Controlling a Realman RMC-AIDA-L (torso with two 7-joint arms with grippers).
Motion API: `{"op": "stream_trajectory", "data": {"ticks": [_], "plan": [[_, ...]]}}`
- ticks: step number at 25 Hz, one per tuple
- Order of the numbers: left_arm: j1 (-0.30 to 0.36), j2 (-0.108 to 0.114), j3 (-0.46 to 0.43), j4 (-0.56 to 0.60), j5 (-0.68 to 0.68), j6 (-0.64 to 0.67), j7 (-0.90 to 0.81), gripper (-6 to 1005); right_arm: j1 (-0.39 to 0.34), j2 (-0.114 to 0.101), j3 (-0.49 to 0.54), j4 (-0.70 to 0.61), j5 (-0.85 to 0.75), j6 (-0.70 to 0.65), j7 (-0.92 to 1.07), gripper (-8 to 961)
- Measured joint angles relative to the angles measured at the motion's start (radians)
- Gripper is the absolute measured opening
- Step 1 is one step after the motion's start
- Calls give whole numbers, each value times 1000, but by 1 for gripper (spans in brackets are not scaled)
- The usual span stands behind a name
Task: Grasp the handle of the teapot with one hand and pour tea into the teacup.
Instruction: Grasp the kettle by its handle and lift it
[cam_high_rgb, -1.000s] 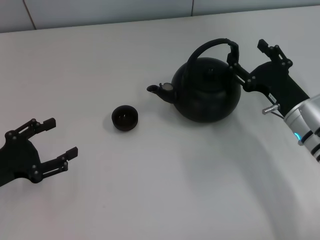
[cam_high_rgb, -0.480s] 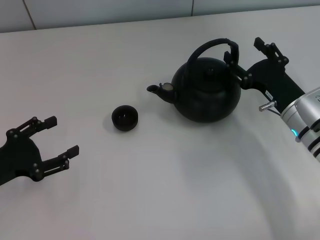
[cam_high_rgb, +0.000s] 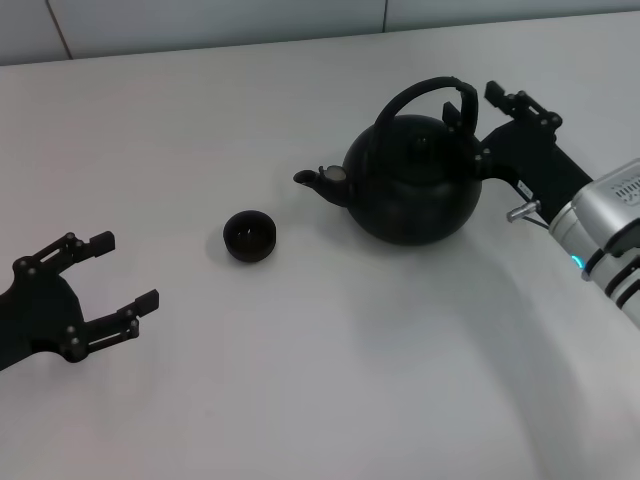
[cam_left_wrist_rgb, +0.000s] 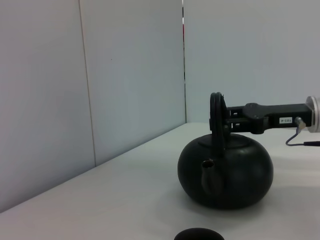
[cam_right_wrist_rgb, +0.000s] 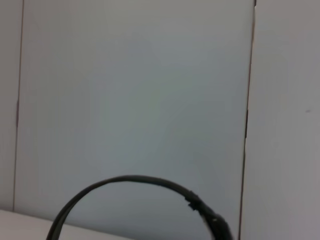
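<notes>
Item: teapot (cam_high_rgb: 412, 182). Set upright on the white table (cam_high_rgb: 300, 350), toward the robot's right and far side; spout turned toward the robot's left. Lid knob seen at the top of the body.

Item: handle (cam_high_rgb: 425, 95). Arched over the pot, with the thicker wrapped section on the side facing the right arm. Not yet gripped, as far as can be judged.

Item: teacup (cam_high_rgb: 250, 236). Placed on the table near the spout, on the robot's left of the pot, apart from it.

Item: right gripper (cam_high_rgb: 490, 105). Brought level with the wrapped part of the handle, fingers spread, one finger seen on the far side of that section. Contact cannot be confirmed (dark parts overlap).

Item: left gripper (cam_high_rgb: 105, 270). Parked low at the robot's left, fingers spread, nothing held.

Step in hand: approach to the handle, grasp pending.

Next move, as judged: the wrapped section to be taken fully between the fingers, then clamped, before any lift toward the cup is attempted.
</notes>
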Motion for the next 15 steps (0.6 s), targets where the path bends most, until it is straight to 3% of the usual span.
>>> {"op": "stream_trajectory", "data": {"ticks": [12,15], "plan": [[4,0,-1,0,-1,3,-2,860,-1,2,9,5,1,2,1,216],[4,0,-1,0,-2,3,-4,860,-3,3,10,6,4,-1,1,175]]}}
